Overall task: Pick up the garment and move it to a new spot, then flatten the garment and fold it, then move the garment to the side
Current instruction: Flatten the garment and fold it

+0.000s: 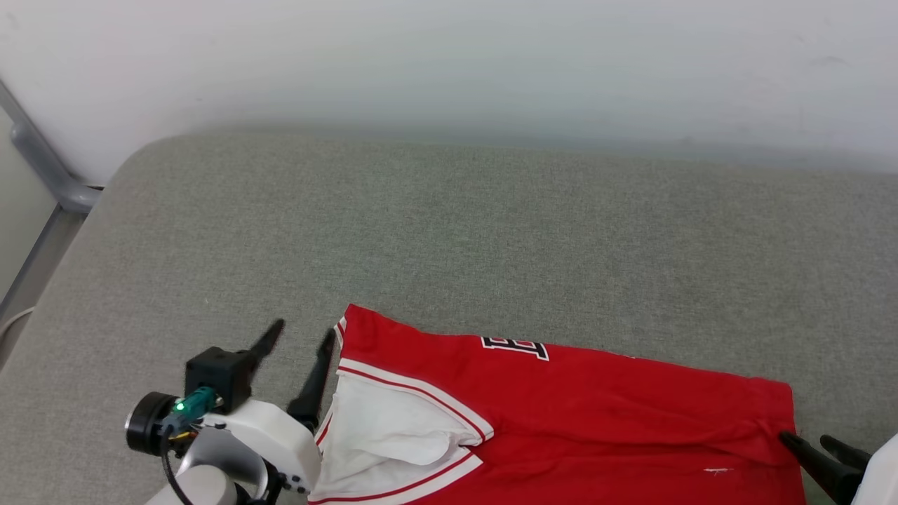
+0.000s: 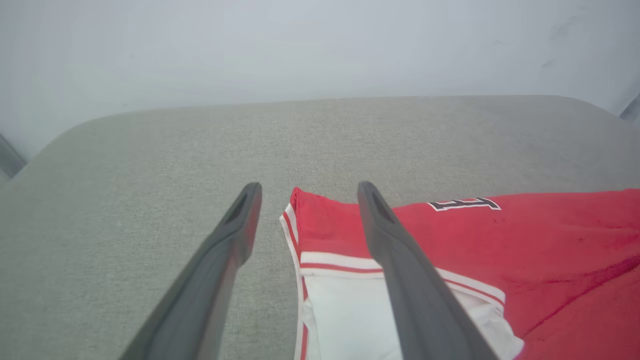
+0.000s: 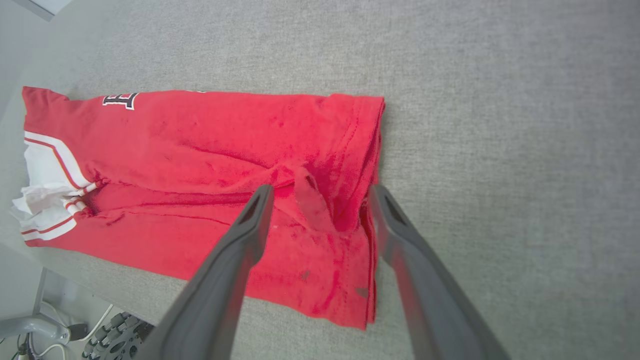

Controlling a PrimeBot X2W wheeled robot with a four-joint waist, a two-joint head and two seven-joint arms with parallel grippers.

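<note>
garment: soft knit cloth, matt, with a slightly fuzzy nap in the right wrist view. The white sleeve panel is the same matt jersey, and the striped trim looks ribbed. Chest lettering sits flatter and smoother than the knit, maybe printed, too small to tell. Pad underneath: grey-green woven cloth, coarse matt weave. left gripper fingers: dark grey plastic, smooth, matt with a faint sheen. right gripper: same finish. Wrist housing, lower left: glossy white plastic. Black block on it: matt. Wall: smooth matt white. Tube, upper left: smooth grey painted metal.
</note>
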